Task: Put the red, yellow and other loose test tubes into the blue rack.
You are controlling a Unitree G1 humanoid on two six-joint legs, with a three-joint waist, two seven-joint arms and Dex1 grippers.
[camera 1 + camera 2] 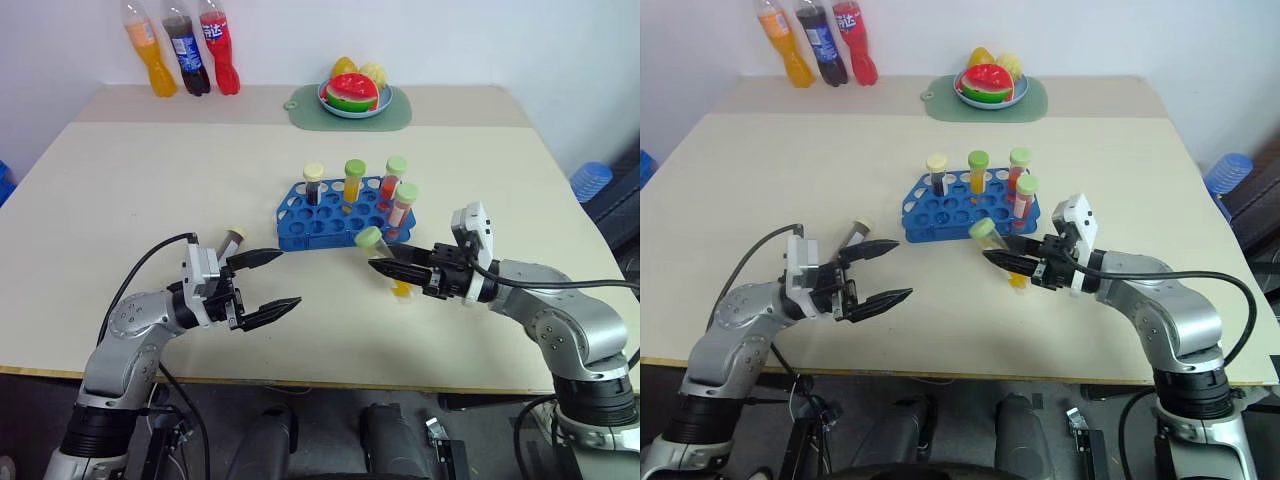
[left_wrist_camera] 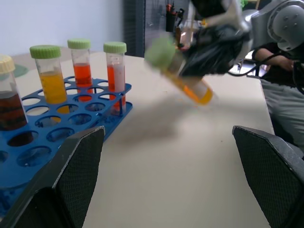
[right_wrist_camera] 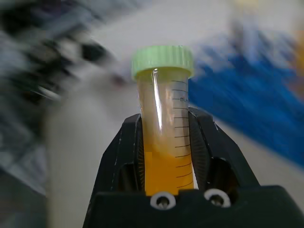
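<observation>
A: From the head views, how do the arms sit?

B: Both reach in low over the desk [image 1: 120, 200]. The left end effector [image 1: 268, 284] points across toward the right one, its black fingers spread wide with nothing between them. The right end effector [image 1: 388, 268] points back at it and pinches a green-capped tube of yellow liquid [image 1: 385, 262], tilted, cap toward the blue rack [image 1: 300, 228].

A: And the rack?

B: Mid-desk, just beyond the two end effectors. Four capped tubes stand upright in it. One more tube [image 1: 232, 242] lies on the desk behind the left end effector, partly hidden by it; I can't tell its contents.

A: The left wrist view?

B: Its two fingers [image 2: 71, 166] stand far apart. Between them, further off, the blurred right end effector carries the yellow tube slanted above the desk. The rack is at the side, cut off by the edge, and here the liquids read clearly: brown, yellow, two reddish.

A: The right wrist view?

B: The fingers [image 3: 126, 152] are pressed on the tube's sides, at its lower half, cap clear of them. Everything behind is smeared; the rack is a blue blur
</observation>
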